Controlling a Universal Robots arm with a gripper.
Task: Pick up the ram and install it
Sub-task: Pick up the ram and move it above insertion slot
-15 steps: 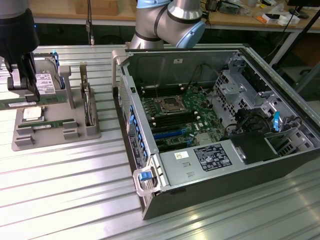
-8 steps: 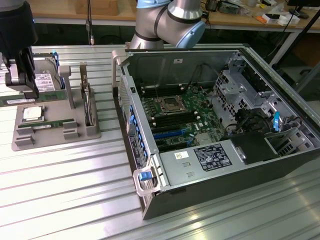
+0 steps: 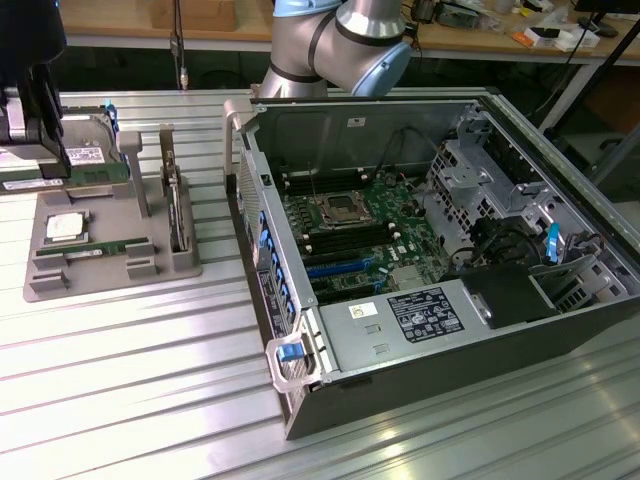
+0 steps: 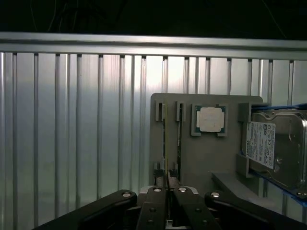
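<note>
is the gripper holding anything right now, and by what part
It seems to hold the ram, pinched edge-on between the gripper's shut fingertips along one long edge; where along it cannot be told.

I count one grey tray on the one counter. On that tray there is one square processor chip, one silver hard drive, and one ram that I can make out, a thin green stick. The tray has two narrow slots at its edge. Beside the tray, toward the exterior view's right, stands one open computer case. Above the tray hangs one gripper, mine, on my one arm.
</note>
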